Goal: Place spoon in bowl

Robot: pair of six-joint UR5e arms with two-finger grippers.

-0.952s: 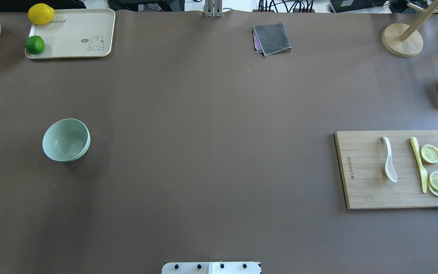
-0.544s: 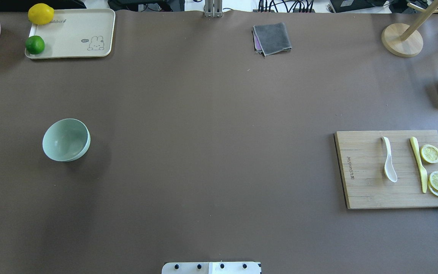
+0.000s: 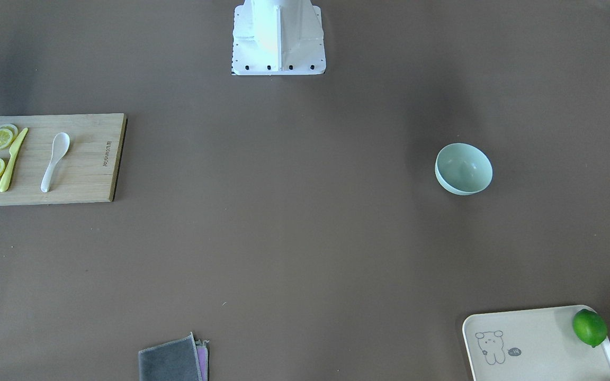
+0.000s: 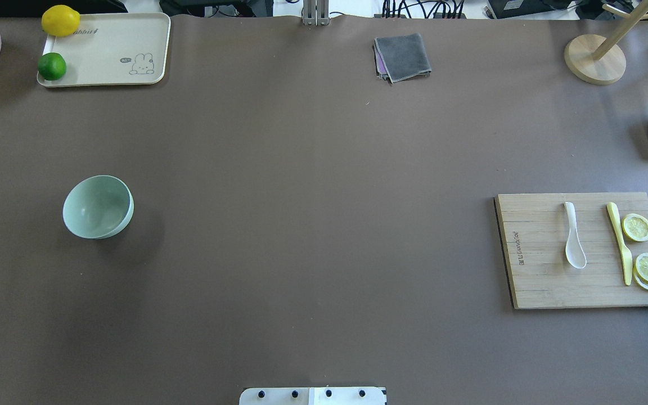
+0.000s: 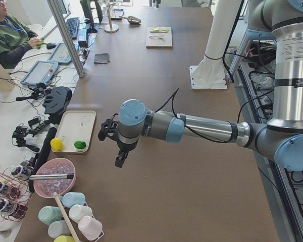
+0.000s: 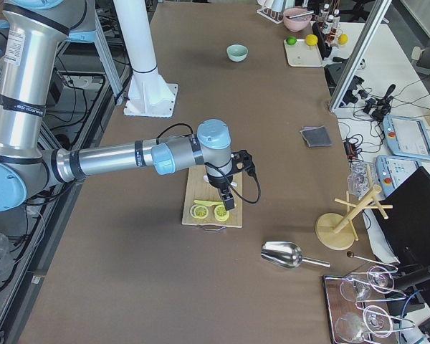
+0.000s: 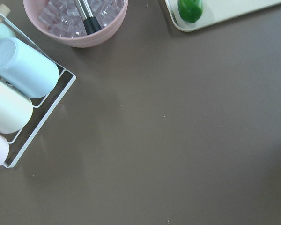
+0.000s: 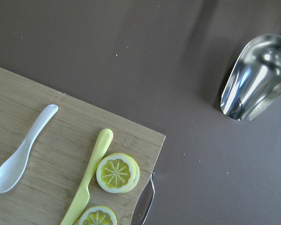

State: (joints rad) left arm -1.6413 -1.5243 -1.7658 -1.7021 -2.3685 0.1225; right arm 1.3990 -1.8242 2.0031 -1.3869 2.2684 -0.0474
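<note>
Evidently nothing is gripped yet; the spoon [image 4: 574, 236] lies flat on the cutting board [image 4: 532, 287], near the board's middle, scoop toward the robot and handle pointing away. The yellow knife [image 4: 620, 243] lies roughly parallel to it, farther toward the board's metal-handled edge and clear of the spoon; the lemon slices [image 4: 637, 227] sit just past the knife, at that same edge. That gap probably matters, since it leaves room for fingers on either side of the slim handle.

The right gripper [image 6: 228, 197] hangs above the board's lemon end, pointing down; I judge this a hover before reaching for the spoon, because its wrist camera looks onto that corner with the spoon off to one side. How far its jaws stand apart I cannot tell.

The bowl [image 4: 98, 206] stands upright and empty, well apart from the board, across the table on the robot's left; the spoon will need a long carry. The left gripper [image 5: 120, 154] hangs farther from the board than the bowl, likely kept out of the way; its jaws I cannot tell either.
</note>
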